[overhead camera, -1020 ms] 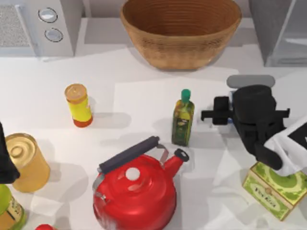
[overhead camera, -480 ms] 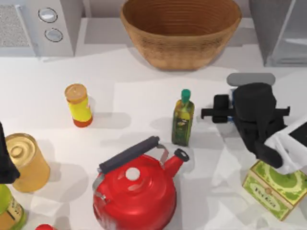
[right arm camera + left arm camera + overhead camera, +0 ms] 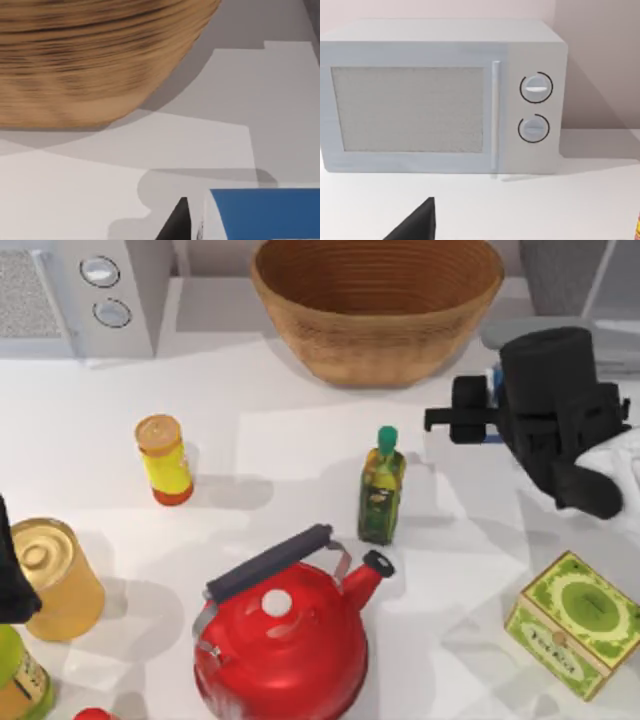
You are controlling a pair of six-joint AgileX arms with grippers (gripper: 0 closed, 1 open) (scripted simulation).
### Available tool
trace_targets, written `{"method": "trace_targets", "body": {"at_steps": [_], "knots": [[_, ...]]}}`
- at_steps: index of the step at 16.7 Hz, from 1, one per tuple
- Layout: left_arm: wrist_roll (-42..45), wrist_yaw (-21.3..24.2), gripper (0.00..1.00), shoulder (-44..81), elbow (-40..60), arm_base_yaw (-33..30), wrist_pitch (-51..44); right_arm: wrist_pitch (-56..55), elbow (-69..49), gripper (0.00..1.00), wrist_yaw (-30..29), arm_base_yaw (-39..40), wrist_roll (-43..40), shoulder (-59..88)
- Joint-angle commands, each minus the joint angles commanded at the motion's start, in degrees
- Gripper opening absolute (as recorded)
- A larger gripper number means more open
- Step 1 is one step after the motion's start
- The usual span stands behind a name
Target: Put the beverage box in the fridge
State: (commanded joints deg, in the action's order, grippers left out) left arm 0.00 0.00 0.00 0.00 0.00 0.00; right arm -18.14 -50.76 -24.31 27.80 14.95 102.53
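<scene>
1. The fridge [image 3: 580, 275] sits at the counter's [image 3: 300, 440] far right corner; you see its grey wall and paler inside.
2. The woven basket [image 3: 378, 300] stands just left of the fridge, at the back.
3. Your right arm hangs over the counter in front of the fridge, its right pincer [image 3: 492, 405] holding the milk carton [image 3: 265, 212]: a sliver of blue shows beside the black wrist in the top view.
4. The green box [image 3: 573, 623] lies near the front right, apart from the arm.
5. Your left pincer [image 3: 415, 227] is parked at the left edge, facing the microwave [image 3: 440, 97]; you cannot tell its opening.
</scene>
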Motion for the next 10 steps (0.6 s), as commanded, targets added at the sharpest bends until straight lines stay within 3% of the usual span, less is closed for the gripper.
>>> {"method": "trace_targets", "body": {"at_steps": [4,10], "knots": [[0.00,0.00,1.00,0.00,0.00,0.00,0.00,10.67,-3.85,0.00,-0.30,-0.42,0.33,-7.06],[0.00,0.00,1.00,0.00,0.00,0.00,0.00,12.28,-5.09,0.00,-0.38,-0.28,0.33,-8.56]]}}
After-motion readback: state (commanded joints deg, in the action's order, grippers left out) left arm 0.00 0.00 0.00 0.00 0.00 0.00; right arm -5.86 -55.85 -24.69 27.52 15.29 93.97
